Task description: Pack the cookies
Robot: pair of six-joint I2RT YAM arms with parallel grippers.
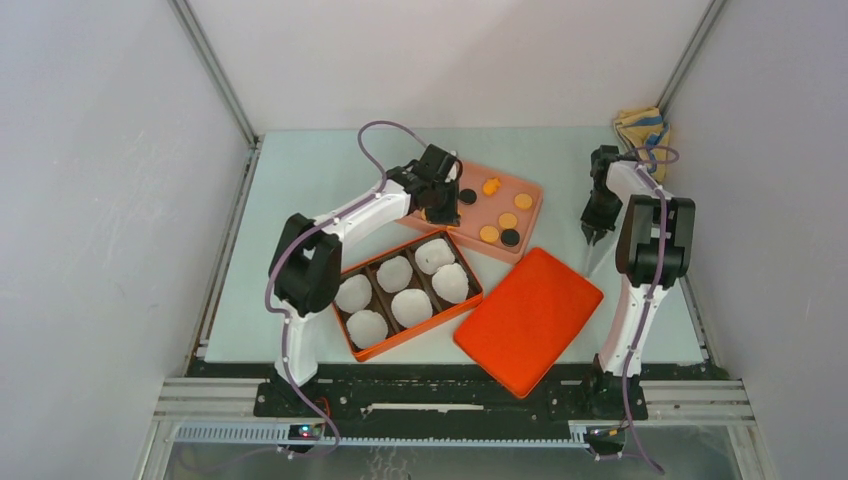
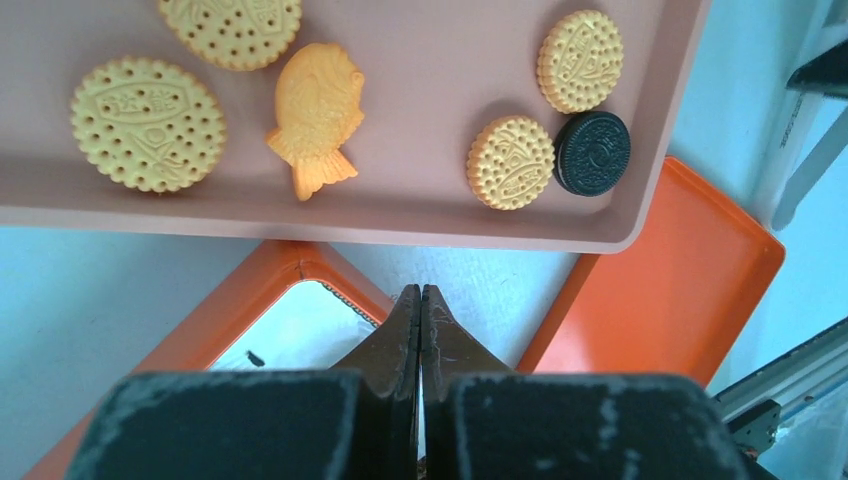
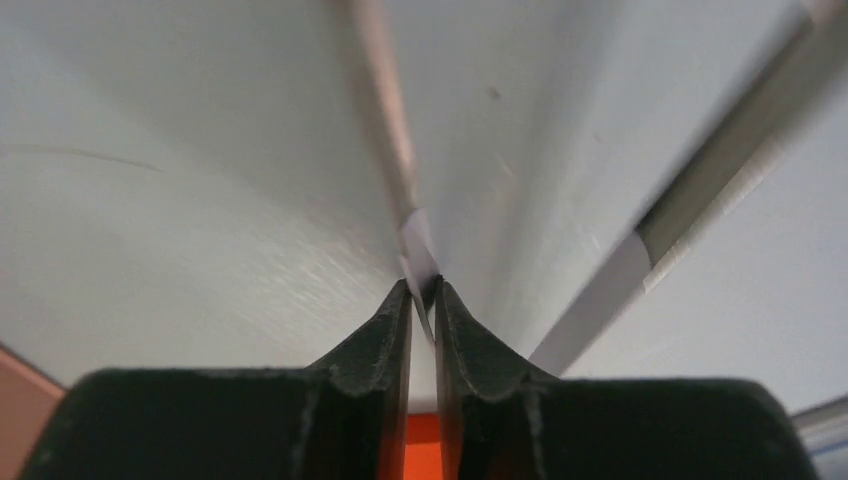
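Observation:
The cookies point(image 1: 508, 220) lie loose on a pink tray point(image 1: 530, 190) at the back: several orange discs and two black ones. In the left wrist view they show as pale biscuits point(image 2: 148, 123), a fish-shaped one point(image 2: 317, 115) and a black one point(image 2: 592, 152). My left gripper point(image 1: 445, 207) hangs at the tray's near left edge, shut and empty point(image 2: 420, 292). Just below it is the orange box point(image 1: 470, 300) with white paper cups point(image 1: 412, 306). My right gripper point(image 1: 590, 237) hovers right of the tray. Its jaws point(image 3: 422, 285) stand a narrow gap apart with one thin arm of a pair of clear tongs between them.
The orange lid point(image 1: 530, 305) lies flat between the box and the right arm, and also shows in the left wrist view point(image 2: 680, 290). A yellow cloth point(image 1: 640, 128) sits in the back right corner. White walls and metal posts point(image 3: 690, 225) close in the table.

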